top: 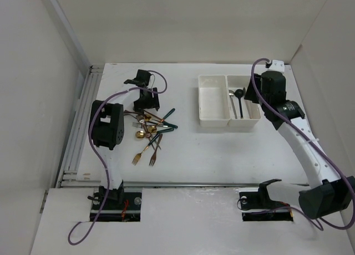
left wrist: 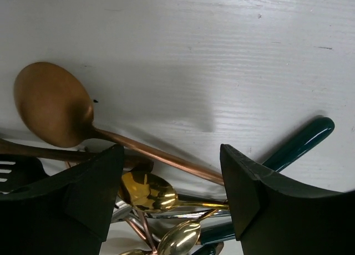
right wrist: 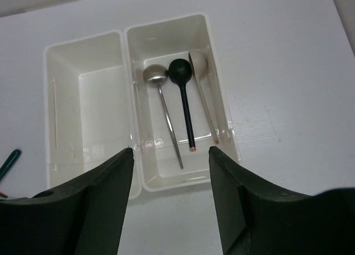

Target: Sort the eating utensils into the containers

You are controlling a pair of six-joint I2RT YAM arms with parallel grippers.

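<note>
Hanging over the heaped utensils [top: 148, 127], the left claw [left wrist: 171, 172] is gaping wide; the right claw [right wrist: 171, 155], likewise spread, is hovering above the bins [right wrist: 83, 100], three spoons [right wrist: 186, 100] inside.

White painted bench [top: 183, 155], faint wood grain, few dark specks. Plain white panels enclose it: left wall [top: 33, 72], back wall [top: 188, 22], right wall [top: 333, 61]. Metal side rail [top: 77, 127] along bench's left edge, near rail [top: 183, 184] across front. Light even, shadows soft.
</note>
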